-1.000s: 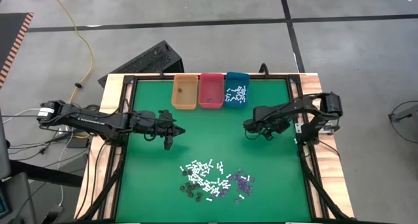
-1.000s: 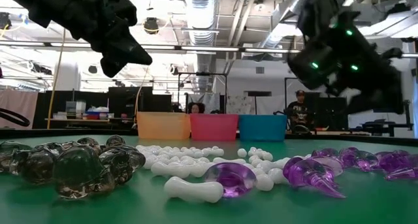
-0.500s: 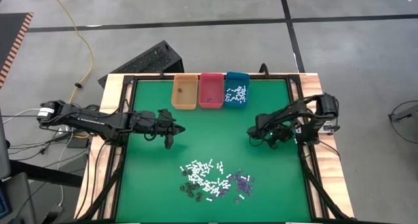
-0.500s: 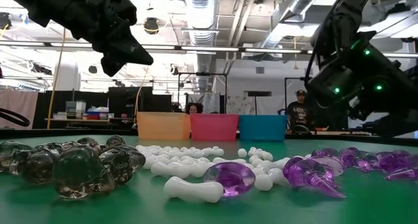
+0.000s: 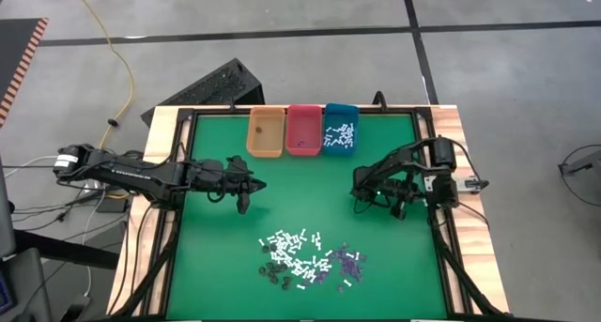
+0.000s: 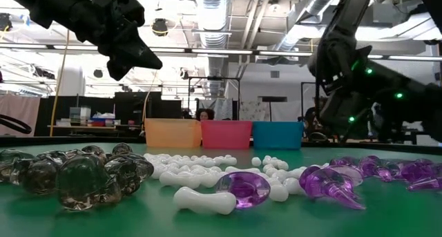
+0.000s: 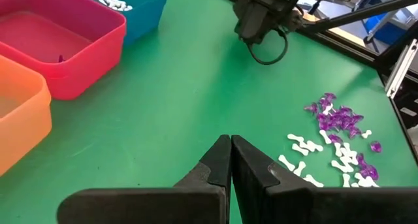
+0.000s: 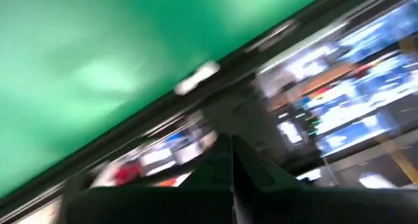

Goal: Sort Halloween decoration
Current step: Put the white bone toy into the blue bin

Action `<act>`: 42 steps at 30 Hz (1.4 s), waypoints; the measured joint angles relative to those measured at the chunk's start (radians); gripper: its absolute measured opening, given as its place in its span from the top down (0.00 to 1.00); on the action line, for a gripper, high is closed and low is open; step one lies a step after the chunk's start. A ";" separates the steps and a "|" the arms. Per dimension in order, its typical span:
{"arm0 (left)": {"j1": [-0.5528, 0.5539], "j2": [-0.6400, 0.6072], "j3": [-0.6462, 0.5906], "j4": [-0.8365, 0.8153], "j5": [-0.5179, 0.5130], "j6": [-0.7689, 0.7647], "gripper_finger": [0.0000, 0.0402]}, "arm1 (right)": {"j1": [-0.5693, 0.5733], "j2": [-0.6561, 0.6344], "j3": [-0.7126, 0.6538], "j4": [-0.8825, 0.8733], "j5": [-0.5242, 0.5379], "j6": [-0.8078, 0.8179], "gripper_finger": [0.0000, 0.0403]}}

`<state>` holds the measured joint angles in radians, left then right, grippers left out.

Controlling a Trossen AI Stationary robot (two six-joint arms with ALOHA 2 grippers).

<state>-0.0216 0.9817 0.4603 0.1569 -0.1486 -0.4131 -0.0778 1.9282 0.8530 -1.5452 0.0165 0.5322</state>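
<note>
The Halloween decoration [image 5: 305, 258] lies as a loose pile on the green mat near the front edge. It holds white sticks [image 6: 207, 199], purple bits [image 6: 331, 180] and dark see-through bits [image 6: 76, 173]. My left gripper [image 5: 261, 185] hovers shut over the mat's left half, above and behind the pile, its fingers [image 7: 230, 152] pointing toward the right arm. My right gripper [image 5: 360, 192] is shut too, low over the mat's right half, with nothing in it [image 8: 232, 145].
Three bins stand in a row at the far edge: orange [image 5: 266, 132], pink [image 5: 303, 130], and teal [image 5: 340, 128] with white pieces in it. Bare mat lies between the bins and the pile. A black frame [image 5: 427, 219] borders the mat. People are in the room beyond.
My right gripper has sunk toward the mat and rolled about its own axis, staying shut. The right arm has folded lower over the table's right side. The pile has not moved.
</note>
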 joint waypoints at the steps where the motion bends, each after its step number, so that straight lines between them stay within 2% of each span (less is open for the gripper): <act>1: 0.000 0.000 0.000 0.000 -0.006 0.005 1.00 | -0.015 0.005 0.006 0.002 0.020 -0.008 0.96; 10: 0.000 0.000 0.000 -0.005 -0.017 0.010 1.00 | -0.118 0.008 -0.017 0.208 0.036 -0.034 0.96; 17: 0.000 0.000 0.000 0.005 -0.017 0.009 1.00 | -0.125 0.005 -0.064 0.207 0.068 -0.107 0.96; 21: 0.000 0.000 0.000 0.027 -0.017 0.008 1.00 | -0.127 0.006 -0.106 0.183 0.042 -0.091 0.96; 29: 0.000 0.000 0.000 0.034 -0.016 0.006 1.00 | -0.114 0.004 -0.127 0.248 -0.019 -0.077 0.96; 34: -0.001 0.000 0.000 0.036 0.003 -0.017 1.00 | -0.111 0.000 -0.183 0.303 -0.109 -0.124 0.96; 42: -0.005 0.000 0.000 0.034 0.023 -0.015 1.00 | -0.086 0.007 -0.169 0.293 -0.206 -0.062 0.96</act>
<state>-0.0270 0.9813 0.4603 0.1911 -0.1252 -0.4280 -0.1640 1.9353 0.6837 -1.2524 -0.1894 0.4700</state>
